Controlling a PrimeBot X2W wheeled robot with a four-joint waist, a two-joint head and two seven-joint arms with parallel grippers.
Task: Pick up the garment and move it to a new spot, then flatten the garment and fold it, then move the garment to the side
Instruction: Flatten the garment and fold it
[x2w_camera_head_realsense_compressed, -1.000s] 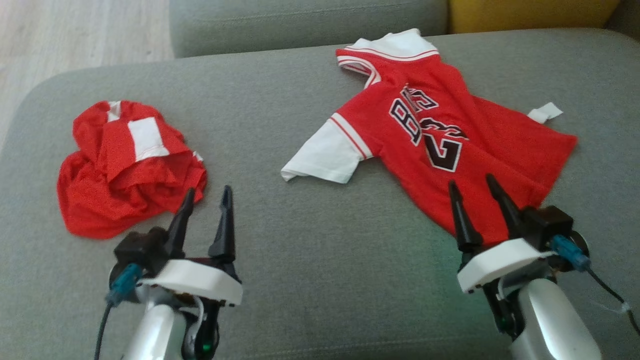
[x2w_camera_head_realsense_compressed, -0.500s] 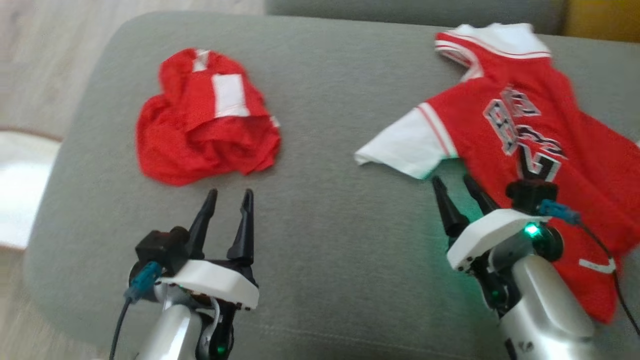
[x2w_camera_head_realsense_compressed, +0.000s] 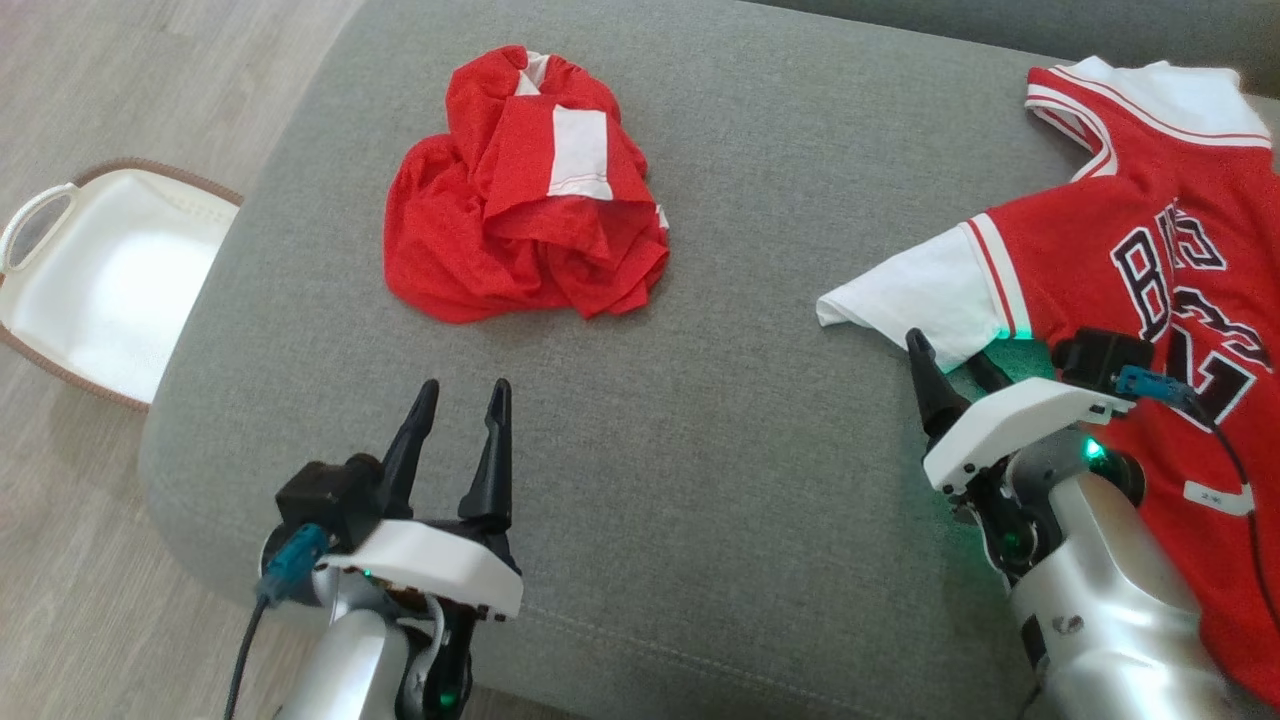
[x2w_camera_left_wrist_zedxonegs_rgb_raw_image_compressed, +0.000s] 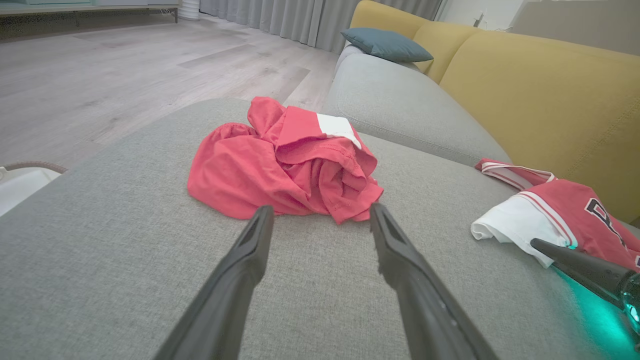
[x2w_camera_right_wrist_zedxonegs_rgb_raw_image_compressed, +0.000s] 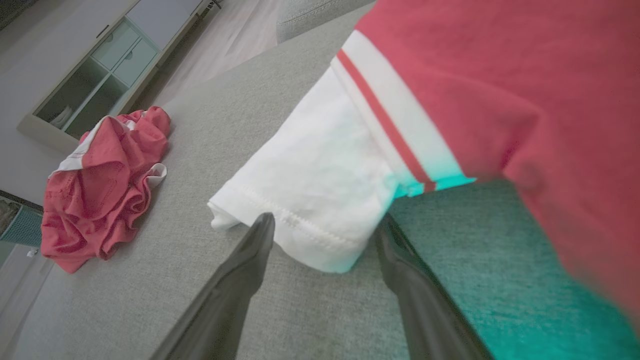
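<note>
As it lies on the grey cushion (x2w_camera_head_realsense_compressed: 750, 500), the crumpled red garment (x2w_camera_head_realsense_compressed: 520, 190) is a bunched heap of red cloth with a white patch uppermost, toward the cushion's far left part. The left gripper (x2w_camera_head_realsense_compressed: 462, 388) hovers just short of it, fingers pointing at the heap, jaws parted and empty. The right gripper (x2w_camera_head_realsense_compressed: 948, 352) sits low at the white sleeve of a spread red jersey (x2w_camera_head_realsense_compressed: 1100, 250), jaws likewise parted; whether it touches the sleeve cannot be told. Count: two garments, two grippers, one white basket (x2w_camera_head_realsense_compressed: 90, 280) on the floor.
</note>
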